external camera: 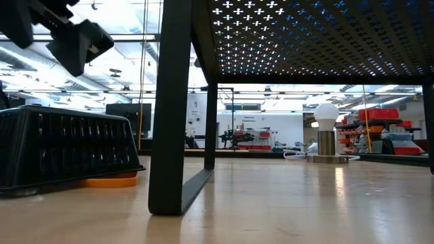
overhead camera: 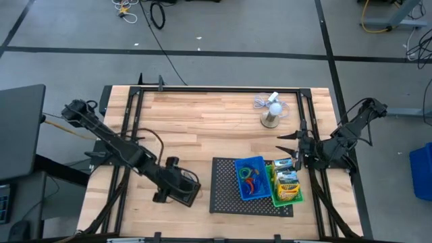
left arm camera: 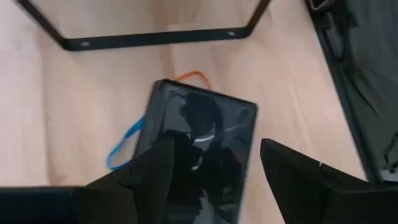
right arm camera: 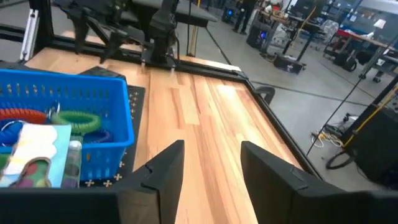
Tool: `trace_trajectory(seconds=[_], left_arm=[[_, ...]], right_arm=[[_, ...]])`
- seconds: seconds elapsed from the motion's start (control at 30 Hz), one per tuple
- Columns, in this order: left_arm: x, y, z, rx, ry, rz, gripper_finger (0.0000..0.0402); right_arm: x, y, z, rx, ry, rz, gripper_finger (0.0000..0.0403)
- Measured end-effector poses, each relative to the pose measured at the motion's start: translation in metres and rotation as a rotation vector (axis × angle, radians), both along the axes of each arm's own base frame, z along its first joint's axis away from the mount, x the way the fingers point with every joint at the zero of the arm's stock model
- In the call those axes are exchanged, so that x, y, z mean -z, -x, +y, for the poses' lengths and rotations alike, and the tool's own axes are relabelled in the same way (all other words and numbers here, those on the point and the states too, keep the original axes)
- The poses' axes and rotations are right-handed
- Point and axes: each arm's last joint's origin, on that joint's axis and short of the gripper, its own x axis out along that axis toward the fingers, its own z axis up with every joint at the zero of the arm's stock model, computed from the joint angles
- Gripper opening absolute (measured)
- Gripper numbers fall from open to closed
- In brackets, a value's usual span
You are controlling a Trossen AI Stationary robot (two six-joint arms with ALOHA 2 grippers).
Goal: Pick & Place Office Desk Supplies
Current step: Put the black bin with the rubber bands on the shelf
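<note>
A small black bin [left arm camera: 199, 124] lies upside down on the table, left of the mesh tray; a blue rubber band [left arm camera: 121, 146] and an orange one [left arm camera: 193, 76] stick out from under its rim. My left gripper [left arm camera: 214, 149] hangs open above it, and the low view shows the gripper [external camera: 71, 37] clear of the bin [external camera: 61, 149]. My right gripper [right arm camera: 211, 162] is open and waits over the table's right side [overhead camera: 289, 146]. The blue bin [overhead camera: 250, 177] holds coloured loops. The green bin [overhead camera: 285, 189] holds the yellow crayon box [overhead camera: 288, 183].
The blue and green bins stand on the raised black mesh tray [overhead camera: 226, 192], whose leg [external camera: 169, 115] stands on the table in the low view. The white bulb lamp [overhead camera: 272, 111] stands on the far right part. Black frame rails [overhead camera: 223, 88] border the table.
</note>
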Motion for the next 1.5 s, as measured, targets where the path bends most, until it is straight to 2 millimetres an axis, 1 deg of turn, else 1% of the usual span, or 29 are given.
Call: trace_trajectory(seconds=[0.13, 0.23, 0.37, 0.47, 0.6, 0.8, 0.97, 1.03, 1.13, 1.23, 1.3, 1.5], left_arm=[[0.004, -0.003, -0.017, 0.018, -0.002, 0.038, 0.0248], [0.021, -0.002, -0.026, -0.004, -0.047, 0.104, 0.0246], [0.041, -0.001, -0.033, -0.050, -0.122, 0.165, 0.0247], [0.049, -0.004, -0.037, -0.087, -0.152, 0.151, 0.0248], [0.056, -0.004, -0.041, -0.084, -0.177, 0.158, 0.0248], [0.057, 0.001, -0.045, -0.085, -0.178, 0.172, 0.0248], [0.043, 0.001, -0.054, -0.072, -0.186, 0.219, 0.0248], [0.038, 0.002, -0.059, -0.050, -0.163, 0.230, 0.0248], [0.034, 0.002, -0.066, -0.038, -0.124, 0.225, 0.0249], [0.033, 0.005, -0.068, -0.054, -0.122, 0.229, 0.0249], [0.036, 0.005, -0.069, -0.074, -0.124, 0.228, 0.0249], [0.056, 0.003, -0.076, -0.093, -0.172, 0.280, 0.0249]], right_arm=[[0.002, 0.000, 0.000, 0.001, 0.013, 0.017, 0.0163], [0.002, 0.000, 0.000, 0.001, 0.016, 0.020, 0.0160], [0.003, 0.001, -0.001, 0.011, 0.037, 0.026, 0.0160], [0.002, 0.001, -0.001, 0.009, 0.048, 0.028, 0.0160], [0.003, 0.001, -0.001, 0.015, 0.054, 0.027, 0.0160], [0.002, 0.001, -0.002, 0.032, 0.078, 0.027, 0.0160], [0.002, 0.001, -0.002, 0.051, 0.101, 0.025, 0.0160], [0.002, 0.001, -0.003, 0.055, 0.105, 0.024, 0.0160], [0.002, 0.001, -0.003, 0.056, 0.104, 0.024, 0.0160], [0.002, 0.001, -0.003, 0.056, 0.101, 0.020, 0.0160], [0.002, 0.001, -0.002, 0.056, 0.101, 0.019, 0.0160], [0.002, 0.001, -0.002, 0.057, 0.099, 0.019, 0.0160]])
